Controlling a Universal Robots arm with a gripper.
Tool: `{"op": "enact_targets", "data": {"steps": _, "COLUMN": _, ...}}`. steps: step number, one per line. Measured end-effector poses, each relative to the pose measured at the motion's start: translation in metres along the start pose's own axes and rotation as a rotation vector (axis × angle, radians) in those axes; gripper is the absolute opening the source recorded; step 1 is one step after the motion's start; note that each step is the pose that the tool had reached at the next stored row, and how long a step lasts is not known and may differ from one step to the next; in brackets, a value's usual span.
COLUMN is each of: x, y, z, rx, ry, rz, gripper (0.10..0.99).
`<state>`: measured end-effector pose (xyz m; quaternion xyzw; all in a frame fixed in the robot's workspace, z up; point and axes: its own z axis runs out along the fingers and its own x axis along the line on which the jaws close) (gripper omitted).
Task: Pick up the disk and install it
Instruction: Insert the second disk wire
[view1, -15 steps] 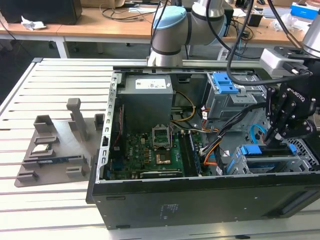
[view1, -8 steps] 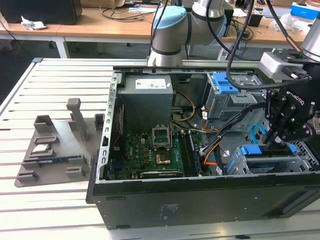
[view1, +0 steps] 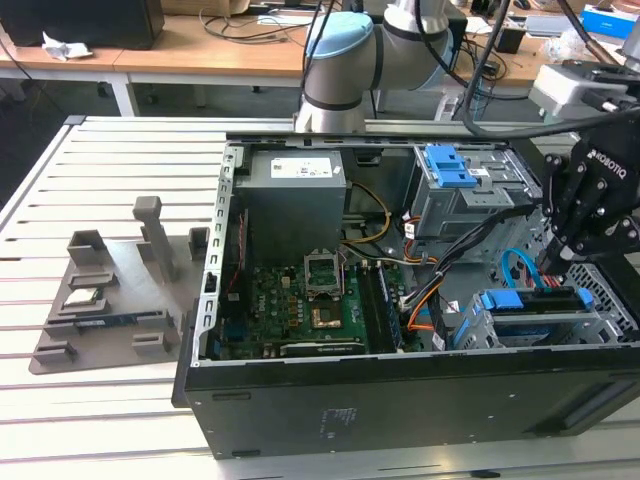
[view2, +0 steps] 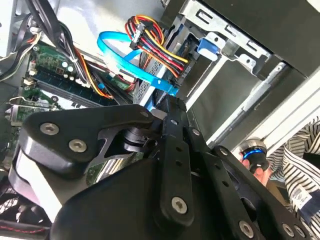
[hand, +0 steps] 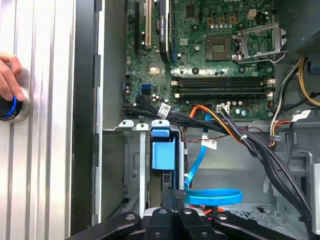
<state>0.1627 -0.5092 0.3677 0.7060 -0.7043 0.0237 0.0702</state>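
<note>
Just 1 disk, hand above.

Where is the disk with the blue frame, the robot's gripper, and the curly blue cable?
disk (view1: 530, 300): exterior view, on its blue carrier edge in the drive cage.
gripper (view1: 556, 262): exterior view, at its black fingertips just above the disk.
blue cable (hand: 212, 196): first wrist view, on the flat looped part.
</note>
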Motion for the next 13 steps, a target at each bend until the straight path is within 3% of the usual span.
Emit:
{"op": "enact_targets", "data": {"steps": 4, "x": 0.0028, "y": 0.0014, "z": -0.0210, "rx": 0.000, "ry": 0.0001, "rz": 0.000, "gripper": 0.106}}
{"op": "enact_targets", "data": {"steps": 5, "x": 0.0031, "y": 0.0016, "z": -0.0233, "rx": 0.000, "ry": 0.0001, "rz": 0.000, "gripper": 0.106}}
{"op": "enact_targets", "data": {"steps": 7, "x": 0.0036, "y": 0.0018, "z": -0.0267, "rx": 0.000, "ry": -0.0002, "rz": 0.000, "gripper": 0.106}}
{"op": "enact_targets", "data": {"steps": 13, "x": 0.0036, "y": 0.0018, "z": -0.0269, "rx": 0.000, "ry": -0.0001, "rz": 0.000, "gripper": 0.106}}
